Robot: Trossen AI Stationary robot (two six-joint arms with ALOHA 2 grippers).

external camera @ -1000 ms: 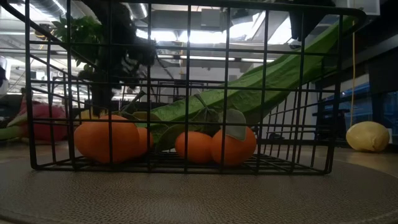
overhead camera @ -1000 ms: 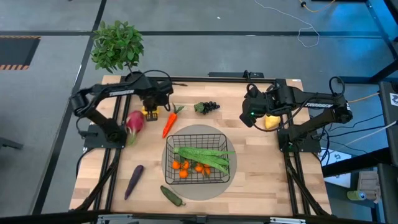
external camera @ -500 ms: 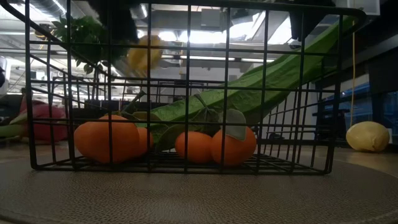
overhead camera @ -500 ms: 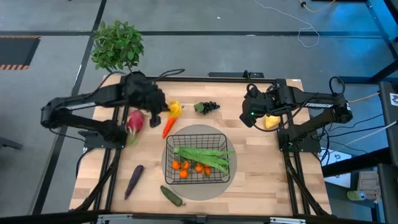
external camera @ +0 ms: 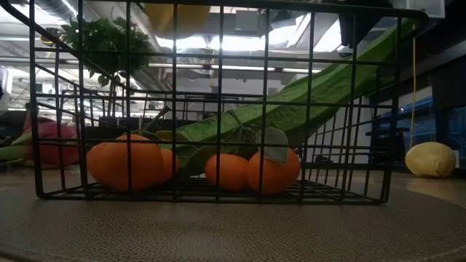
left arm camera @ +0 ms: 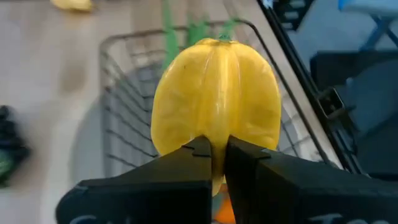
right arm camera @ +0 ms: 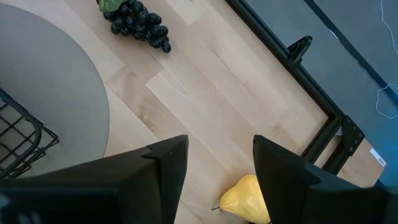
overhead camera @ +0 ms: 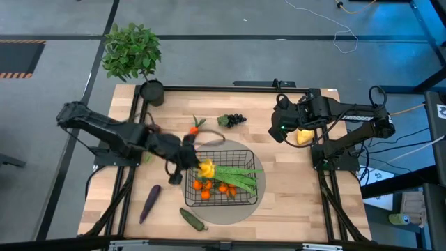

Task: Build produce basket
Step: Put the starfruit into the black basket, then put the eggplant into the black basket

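The black wire basket (overhead camera: pixel 223 178) stands on a round grey mat (overhead camera: pixel 209 150) and holds green beans (overhead camera: pixel 230 172) and tangerines (overhead camera: pixel 205 188). My left gripper (overhead camera: pixel 195 164) is shut on a yellow pepper (overhead camera: pixel 206 167) above the basket's left rim. The pepper also shows in the left wrist view (left arm camera: pixel 214 93) and at the top of the low view (external camera: pixel 175 13). My right gripper (overhead camera: pixel 282 132) hangs open over the far right of the table, beside a pear (overhead camera: pixel 304 136). Carrot (overhead camera: pixel 197 125), grapes (overhead camera: pixel 232 120), eggplant (overhead camera: pixel 150 202) and cucumber (overhead camera: pixel 193 219) lie on the table. My left gripper pinches the pepper between its two fingers (left arm camera: pixel 249 162) at the end nearest the wrist (left arm camera: pixel 214 146), on a narrow ridge. The fingers come from the table's left, slanting down. The pepper sticks out beyond the fingertips, lifted clear above the basket.
A potted plant (overhead camera: pixel 131 50) stands at the far left corner. The dragon fruit (external camera: pixel 51 142) lies left of the basket, mostly under my left arm in the high view. Bare wood lies between the mat and the pear (right arm camera: pixel 245 199).
My left gripper has lifted the yellow pepper off the table at the far left and swung it up and toward the near right, to above the basket's left rim, tipping up from steeply downward to a shallower slant. It has stayed shut on the pepper.
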